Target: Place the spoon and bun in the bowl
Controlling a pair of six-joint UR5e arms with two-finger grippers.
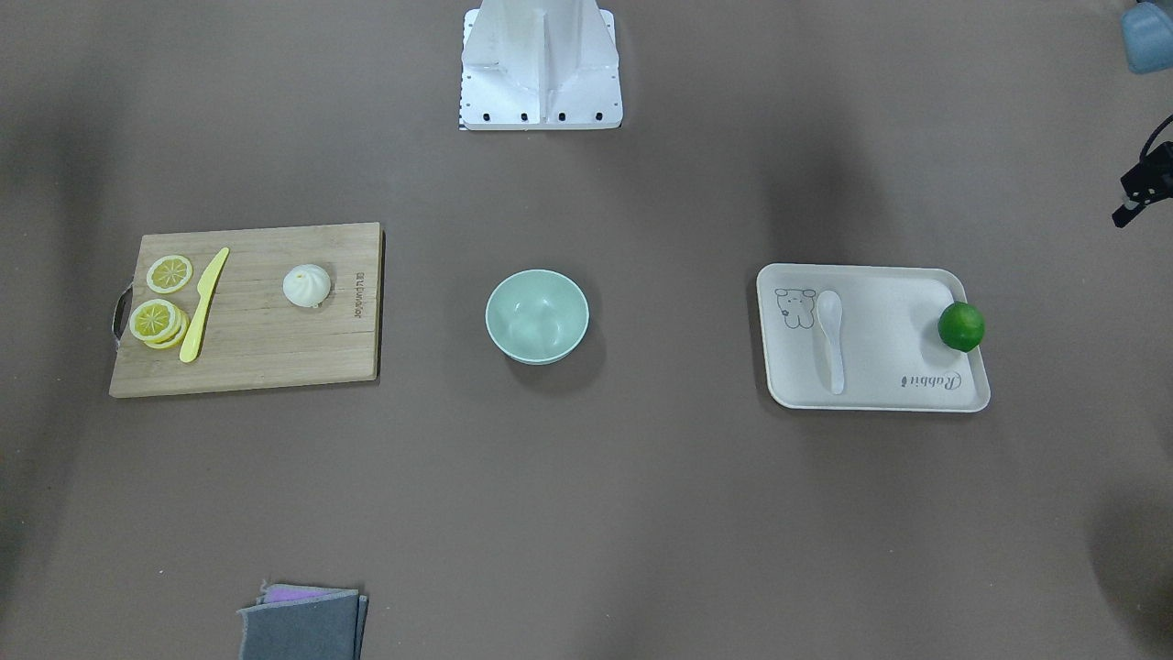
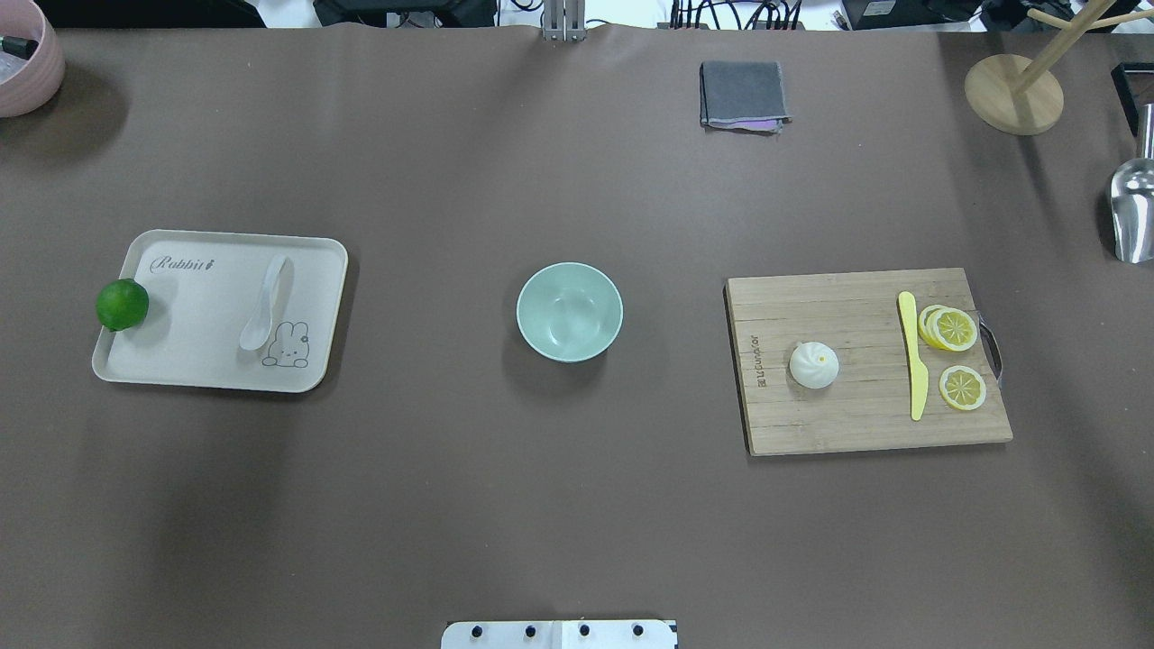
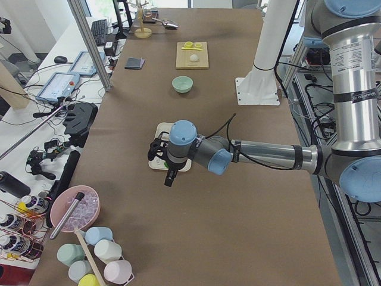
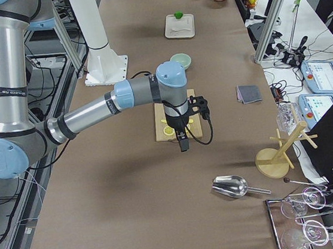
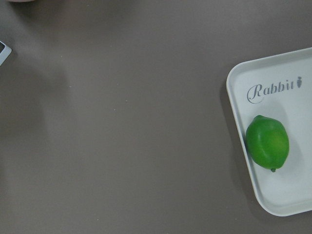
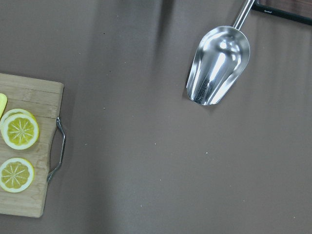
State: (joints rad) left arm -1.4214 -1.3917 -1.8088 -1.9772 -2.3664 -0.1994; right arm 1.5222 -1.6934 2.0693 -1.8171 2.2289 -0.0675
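The mint-green bowl (image 1: 537, 316) stands empty at the table's middle; it also shows in the overhead view (image 2: 569, 312). The white spoon (image 1: 832, 335) lies on the cream tray (image 1: 880, 371), scoop toward the rabbit drawing (image 2: 266, 300). The white bun (image 1: 307, 285) sits on the wooden cutting board (image 1: 266, 353), also seen overhead (image 2: 813, 365). My left gripper (image 3: 168, 180) hangs high over the tray's end. My right gripper (image 4: 183, 145) hangs high over the board's outer end. Neither wrist view shows its fingers, so I cannot tell whether they are open or shut.
A green lime (image 2: 122, 304) rests on the tray's outer edge. A yellow knife (image 2: 912, 354) and lemon slices (image 2: 954, 330) lie on the board. A folded grey cloth (image 2: 742, 95), a wooden stand (image 2: 1014, 90), a metal scoop (image 2: 1131, 212) and a pink bowl (image 2: 27, 54) stand along the far side.
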